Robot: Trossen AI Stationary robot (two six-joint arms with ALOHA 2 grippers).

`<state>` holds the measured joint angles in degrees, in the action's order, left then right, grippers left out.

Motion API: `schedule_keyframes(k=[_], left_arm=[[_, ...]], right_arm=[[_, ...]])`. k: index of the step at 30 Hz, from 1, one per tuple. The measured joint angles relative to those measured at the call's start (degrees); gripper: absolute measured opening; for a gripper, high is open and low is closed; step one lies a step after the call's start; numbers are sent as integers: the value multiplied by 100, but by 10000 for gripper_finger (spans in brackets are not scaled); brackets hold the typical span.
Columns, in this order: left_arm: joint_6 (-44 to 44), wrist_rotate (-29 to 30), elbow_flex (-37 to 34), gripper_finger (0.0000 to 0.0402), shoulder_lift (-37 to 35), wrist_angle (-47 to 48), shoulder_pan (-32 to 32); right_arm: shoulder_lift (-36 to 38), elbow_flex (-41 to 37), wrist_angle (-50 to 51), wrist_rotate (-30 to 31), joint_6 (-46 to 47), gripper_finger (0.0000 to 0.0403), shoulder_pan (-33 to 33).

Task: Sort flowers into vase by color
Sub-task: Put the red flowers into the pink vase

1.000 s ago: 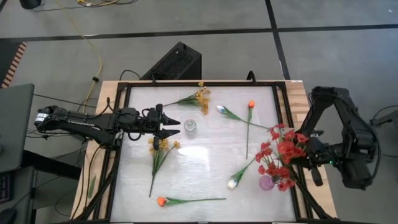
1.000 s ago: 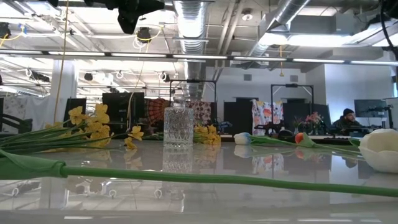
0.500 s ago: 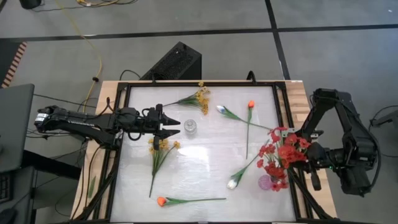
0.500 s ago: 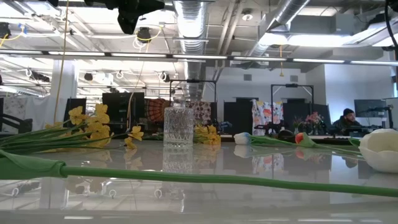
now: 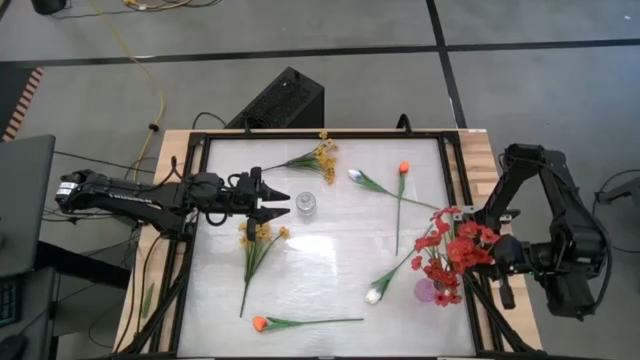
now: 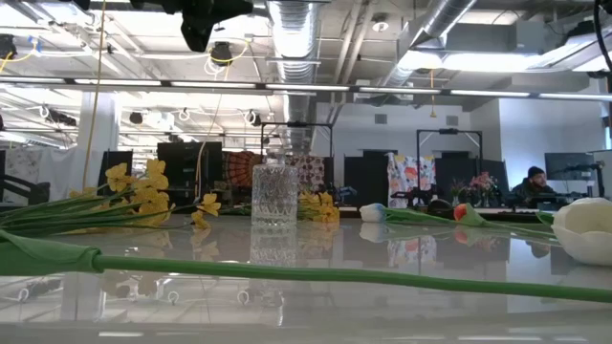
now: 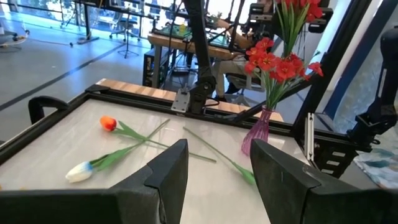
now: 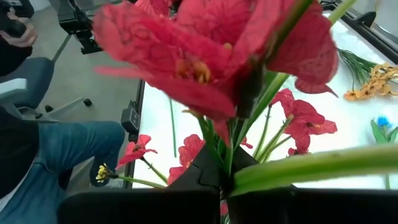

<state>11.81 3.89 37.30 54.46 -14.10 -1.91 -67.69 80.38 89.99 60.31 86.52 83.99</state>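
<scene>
The right end effector (image 5: 490,252) is clamping shut on the stems of a red spray (image 5: 452,248), which is hanging over the purple vase (image 5: 428,293) at the desk's (image 5: 330,260) four o'clock corner. The vase mouth is lying toward eight o'clock from the grip, so the stems, running roughly upright, probably need lowering that way. The left end effector (image 5: 281,204) is waiting part open and empty beside the clear vase (image 5: 306,205), with a yellow spray (image 5: 258,240) lying at its six o'clock.
</scene>
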Motion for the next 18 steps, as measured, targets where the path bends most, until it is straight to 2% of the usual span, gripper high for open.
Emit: schedule_keyframes(k=[18], left_arm=[[0, 0, -1, 162, 0, -227, 0]], right_arm=[[271, 11, 5, 4, -519, 27, -131]])
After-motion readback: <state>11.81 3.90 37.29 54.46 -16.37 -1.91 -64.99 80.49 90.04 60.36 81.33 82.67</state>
